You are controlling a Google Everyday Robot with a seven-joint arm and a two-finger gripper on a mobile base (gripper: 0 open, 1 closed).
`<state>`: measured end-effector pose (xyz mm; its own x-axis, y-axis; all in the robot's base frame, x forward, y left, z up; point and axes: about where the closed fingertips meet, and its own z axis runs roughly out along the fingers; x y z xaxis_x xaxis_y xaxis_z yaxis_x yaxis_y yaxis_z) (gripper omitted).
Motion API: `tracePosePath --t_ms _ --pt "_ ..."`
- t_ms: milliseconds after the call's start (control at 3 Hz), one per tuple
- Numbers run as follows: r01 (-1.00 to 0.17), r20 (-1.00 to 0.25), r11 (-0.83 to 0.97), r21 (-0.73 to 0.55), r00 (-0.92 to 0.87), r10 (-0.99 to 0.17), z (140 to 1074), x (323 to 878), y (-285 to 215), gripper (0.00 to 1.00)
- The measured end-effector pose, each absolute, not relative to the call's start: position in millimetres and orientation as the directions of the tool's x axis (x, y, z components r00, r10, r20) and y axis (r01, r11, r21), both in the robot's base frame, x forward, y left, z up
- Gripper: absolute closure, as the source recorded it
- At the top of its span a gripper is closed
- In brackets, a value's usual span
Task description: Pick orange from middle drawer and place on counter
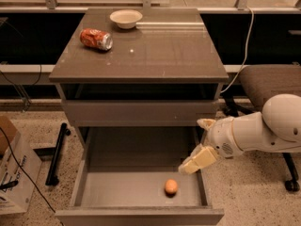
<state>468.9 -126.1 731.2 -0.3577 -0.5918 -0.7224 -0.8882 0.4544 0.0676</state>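
The orange (171, 187) lies on the floor of the open middle drawer (94, 192), near its front right. My gripper (193, 147) hangs over the drawer's right wall, above and a little to the right of the orange and not touching it. Its cream fingers (196, 160) stand apart with nothing between them. The counter (160, 55) is the cabinet's glossy grey-brown top, above the drawer.
A crushed orange-red soda can (96, 38) and a white bowl (126, 18) sit at the counter's back left. A closed drawer front (136, 113) is above the open one. A chair (270, 86) stands to the right, and a cardboard box (11, 168) and a black bar (56, 152) to the left.
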Motion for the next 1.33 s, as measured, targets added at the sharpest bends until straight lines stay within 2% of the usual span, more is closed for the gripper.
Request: tracePosePath --t_ms 1333 --pt "-0.848 -0.641 0.519 0.107 -0.458 -0.616 613.1 472.9 -126.6 0.00"
